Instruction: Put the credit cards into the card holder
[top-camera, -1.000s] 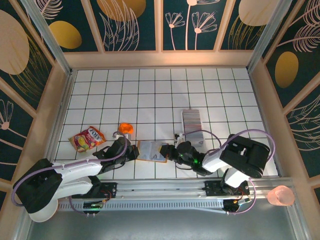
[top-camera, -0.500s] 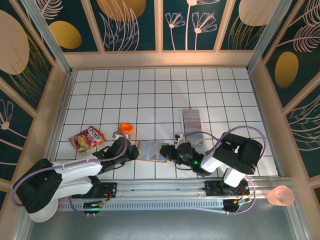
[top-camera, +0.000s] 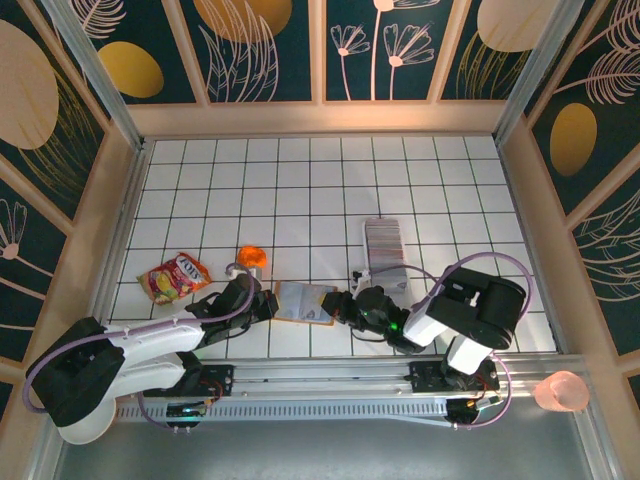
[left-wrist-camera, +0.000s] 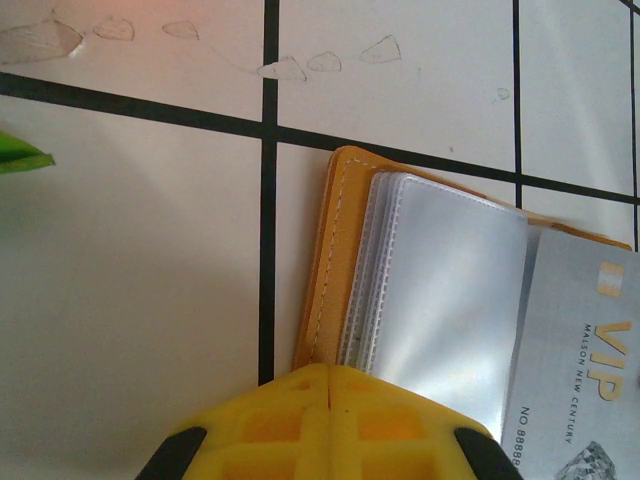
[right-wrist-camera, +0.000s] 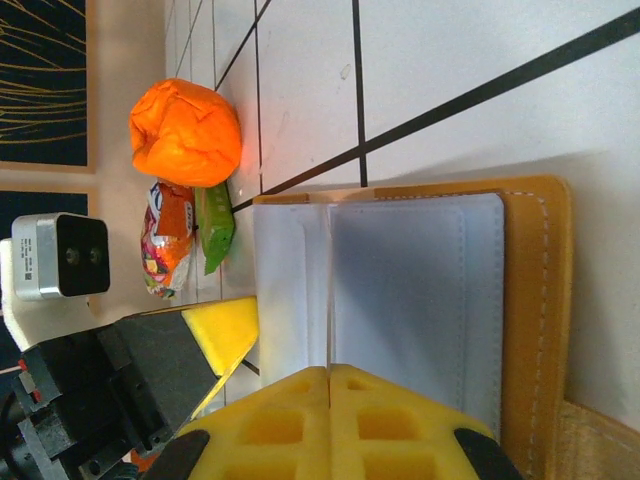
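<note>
Card holder (top-camera: 304, 302): one, open; one credit card (left-wrist-camera: 585, 340) lying on it. Left gripper (left-wrist-camera: 328, 378), right gripper (right-wrist-camera: 329, 378): both jaws closed.

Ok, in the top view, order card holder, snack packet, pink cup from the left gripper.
1. card holder, just right of the left gripper.
2. snack packet, farther left.
3. pink cup, far right, off the tiles.

Top overhead, wide; wrist views close, share card holder (left-wrist-camera: 322, 270).

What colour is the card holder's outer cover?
The card holder is tan-orange outside, with pale stitching; best in the left wrist view.
</note>
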